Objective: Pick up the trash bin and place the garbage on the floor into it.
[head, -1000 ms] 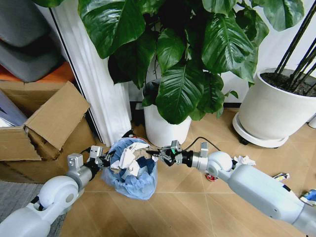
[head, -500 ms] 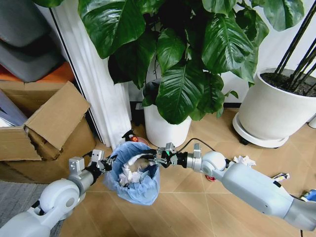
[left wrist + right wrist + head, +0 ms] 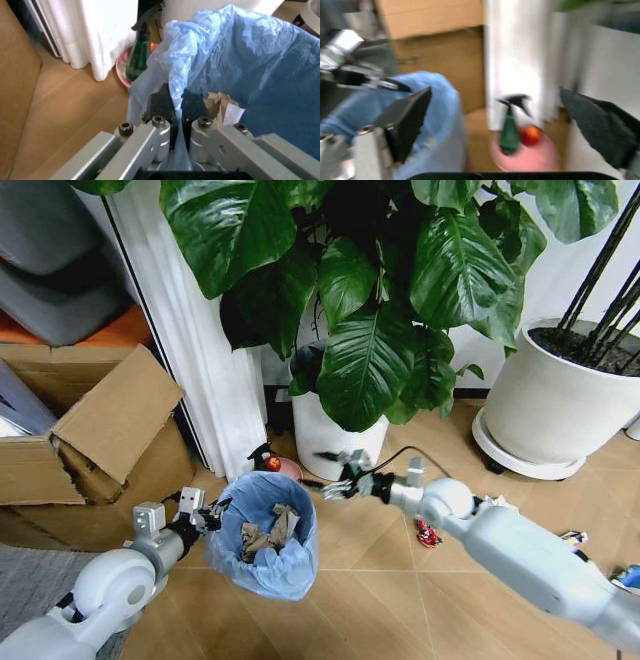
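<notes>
Trash bin (image 3: 268,538), lined with a crinkly light-blue plastic bag (image 3: 260,71), is sitting low in front of the robot, over the chevron wood floor (image 3: 400,600); whether it is resting on the floor or hanging clear cannot be told. The left hand (image 3: 205,514) is gripping its near-left rim: in the left wrist view the two black fingers (image 3: 161,103) are pressing together on a fold of the bag at the rim, closed tight with the plastic pinched between them. Inside the bin, brownish and white crumpled pieces of garbage (image 3: 268,532) are lying on the bag's bottom.

The right hand (image 3: 338,474) is hovering just beyond the bin's far-right rim, apart from it, in front of the white plant pot (image 3: 335,442). Its fingers are standing wide apart in the right wrist view and are carrying nothing.

Just behind the bin, a green spray bottle (image 3: 510,129) is standing on a pink dish (image 3: 520,159) beside the white curtain (image 3: 195,350). More litter is lying on the floor to the right: a small red piece (image 3: 428,533) and a crumpled white tissue (image 3: 497,504) next to the right arm. A cardboard box (image 3: 95,440) is sitting to the left.
</notes>
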`<state>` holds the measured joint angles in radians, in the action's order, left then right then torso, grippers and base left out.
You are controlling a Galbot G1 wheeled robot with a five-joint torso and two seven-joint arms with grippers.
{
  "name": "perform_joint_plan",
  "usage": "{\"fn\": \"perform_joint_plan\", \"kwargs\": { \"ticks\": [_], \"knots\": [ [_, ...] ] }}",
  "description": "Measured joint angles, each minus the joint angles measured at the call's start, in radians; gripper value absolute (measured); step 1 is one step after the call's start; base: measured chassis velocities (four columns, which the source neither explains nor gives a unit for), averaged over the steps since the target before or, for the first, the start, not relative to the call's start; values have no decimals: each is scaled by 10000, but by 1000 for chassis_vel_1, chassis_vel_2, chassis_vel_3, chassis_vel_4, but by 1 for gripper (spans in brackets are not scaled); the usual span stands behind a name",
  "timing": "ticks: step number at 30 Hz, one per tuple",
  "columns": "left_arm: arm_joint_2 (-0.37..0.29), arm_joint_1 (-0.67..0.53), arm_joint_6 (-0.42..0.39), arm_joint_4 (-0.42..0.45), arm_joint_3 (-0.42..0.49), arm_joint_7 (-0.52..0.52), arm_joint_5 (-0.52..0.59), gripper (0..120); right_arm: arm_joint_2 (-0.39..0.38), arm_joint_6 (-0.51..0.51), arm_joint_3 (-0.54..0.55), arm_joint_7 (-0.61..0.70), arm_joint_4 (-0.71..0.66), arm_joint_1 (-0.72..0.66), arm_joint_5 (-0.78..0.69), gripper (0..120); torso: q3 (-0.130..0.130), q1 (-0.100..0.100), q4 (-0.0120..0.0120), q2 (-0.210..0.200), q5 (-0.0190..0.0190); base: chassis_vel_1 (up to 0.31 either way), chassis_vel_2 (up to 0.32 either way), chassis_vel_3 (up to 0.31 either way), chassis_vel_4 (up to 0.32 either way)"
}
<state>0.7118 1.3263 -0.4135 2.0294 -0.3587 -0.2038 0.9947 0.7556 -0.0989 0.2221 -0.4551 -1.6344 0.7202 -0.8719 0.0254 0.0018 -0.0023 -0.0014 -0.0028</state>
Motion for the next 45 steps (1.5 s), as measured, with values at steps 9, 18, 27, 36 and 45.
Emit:
{"fn": "perform_joint_plan", "kwargs": {
  "ticks": [9, 18, 27, 36, 45],
  "knots": [
    [-16, 81, -5, -3, -267, -49, -10, 0, -826, 92, -2920, 2162, -1328, 4193, 710, 100, -1, -1, 1, 0, -9, 0, 0, 0, 0],
    [-83, 293, -41, 223, -455, -71, 3, 0, 1101, -48, -6170, 3500, -659, 7598, 2644, 100, -1, -2, -3, 1, -6, 0, 0, 0, 0],
    [-135, 336, -43, 236, -505, -70, 2, 0, 2348, 494, -6483, 4161, 1275, 6936, 3019, 100, 0, 0, 0, 0, -4, 0, 0, 0, 0],
    [-232, 363, -50, 232, -515, -106, 114, 0, 2931, 602, -5327, 4093, 3456, 5290, 3045, 100, 2, 1, 2, 0, -4, 0, 0, 0, 0],
    [-321, 405, -52, 149, -620, -110, 230, 0, 3555, 655, -4524, 4164, 5254, 3931, 3312, 100, 1, 0, 2, -2, -3, 0, 0, 0, 0]
  ]
}}
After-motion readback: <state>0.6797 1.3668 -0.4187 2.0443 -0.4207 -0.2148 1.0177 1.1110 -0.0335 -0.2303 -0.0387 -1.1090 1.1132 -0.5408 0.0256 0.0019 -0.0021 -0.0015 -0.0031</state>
